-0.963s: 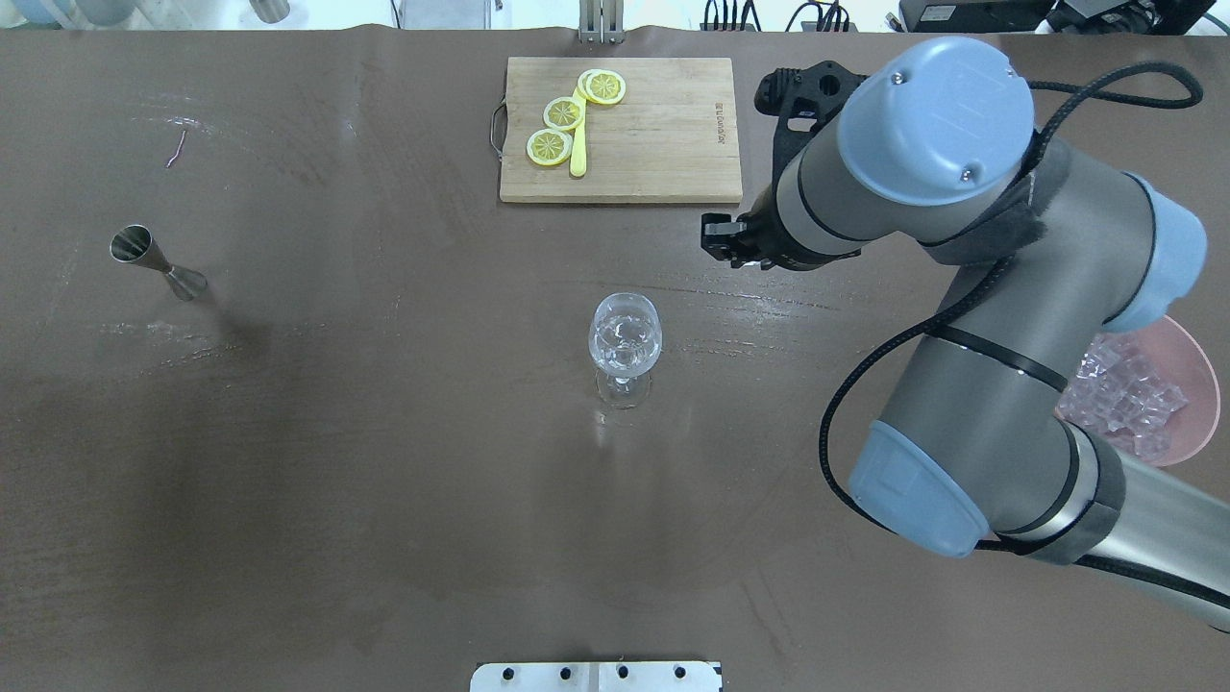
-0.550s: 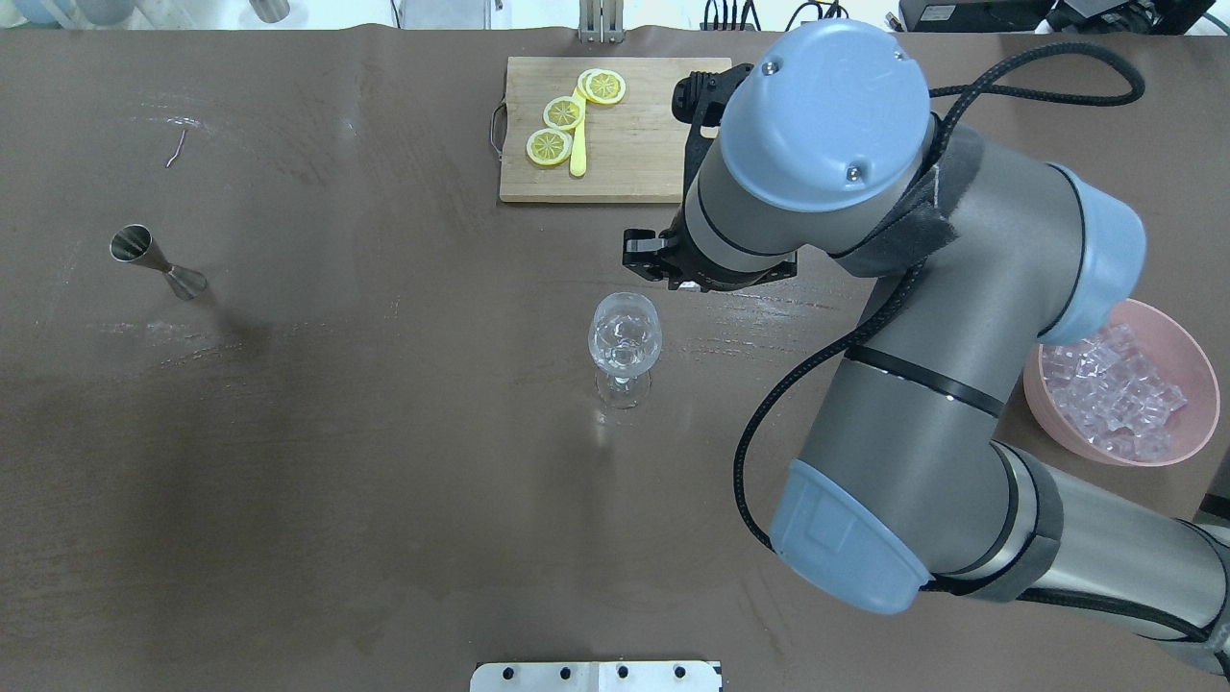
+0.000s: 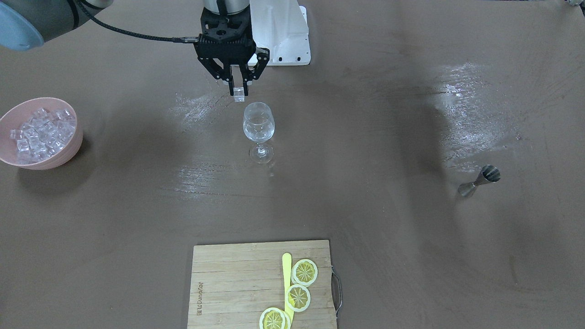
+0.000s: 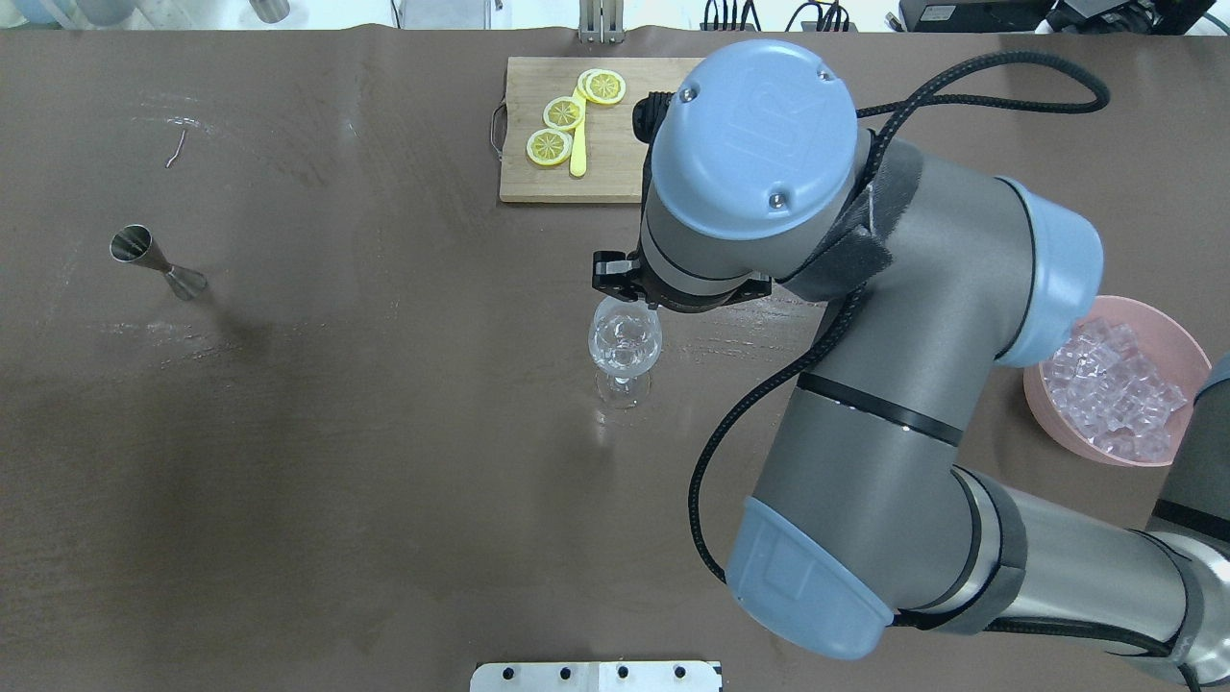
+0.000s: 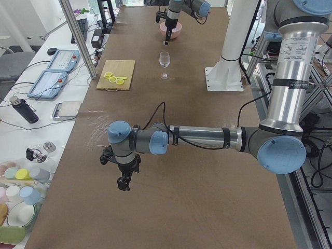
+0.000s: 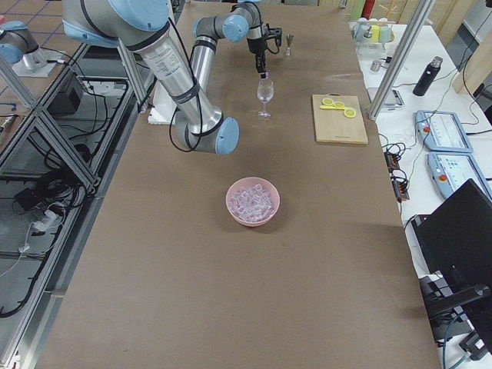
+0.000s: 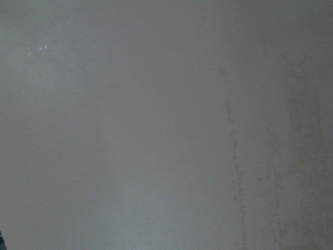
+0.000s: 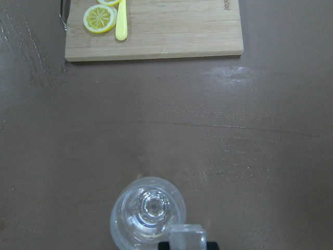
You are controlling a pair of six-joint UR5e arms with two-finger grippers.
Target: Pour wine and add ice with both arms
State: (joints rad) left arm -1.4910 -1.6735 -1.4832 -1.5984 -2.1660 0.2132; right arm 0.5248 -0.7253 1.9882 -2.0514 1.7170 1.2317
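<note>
Ice cube [image 3: 238, 97] pinched in right tool [image 3: 238, 89] near wine glass [image 3: 258, 124] — "UR" on arm cap [image 4: 754, 135] — left tool [image 5: 123, 184] empty, open or closed untellable.

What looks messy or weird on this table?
Nothing is spilled or tipped over. The wine glass stands upright and the lemon slices lie neatly on the cutting board. The only odd bits are shiny smeared patches on the table and a tiny purplish scrap lying alone on the robot's left side.
</note>
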